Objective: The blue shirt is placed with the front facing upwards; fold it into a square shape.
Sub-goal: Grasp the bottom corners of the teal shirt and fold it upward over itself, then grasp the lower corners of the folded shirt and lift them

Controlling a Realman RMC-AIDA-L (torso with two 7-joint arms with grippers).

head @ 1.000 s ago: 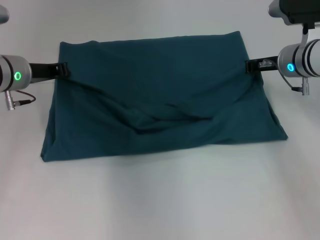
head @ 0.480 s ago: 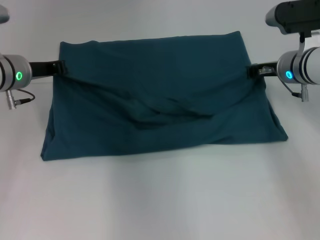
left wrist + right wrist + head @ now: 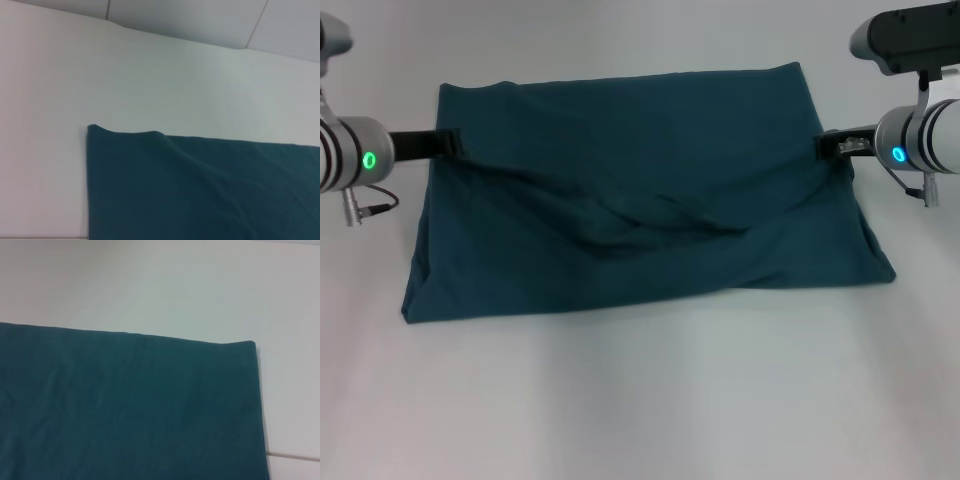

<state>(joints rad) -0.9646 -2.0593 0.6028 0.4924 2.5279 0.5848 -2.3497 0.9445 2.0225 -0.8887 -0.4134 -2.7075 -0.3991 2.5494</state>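
The blue shirt (image 3: 640,200) lies on the white table as a wide folded rectangle with only plain teal cloth showing; the print and collar are hidden. My left gripper (image 3: 448,143) is shut on the shirt's left edge, and my right gripper (image 3: 828,146) is shut on its right edge. The upper layer hangs between them, with creases sagging across the middle. The left wrist view shows a far corner of the shirt (image 3: 200,190), and the right wrist view shows the other far corner (image 3: 125,405).
The white table (image 3: 640,400) runs wide in front of the shirt and on both sides. A table seam shows in the right wrist view (image 3: 295,456). No other objects are in view.
Both grippers have stayed at about the same height with the shirt's edges; the left arm has shifted a little inward. The sagging crease in the middle is still there.
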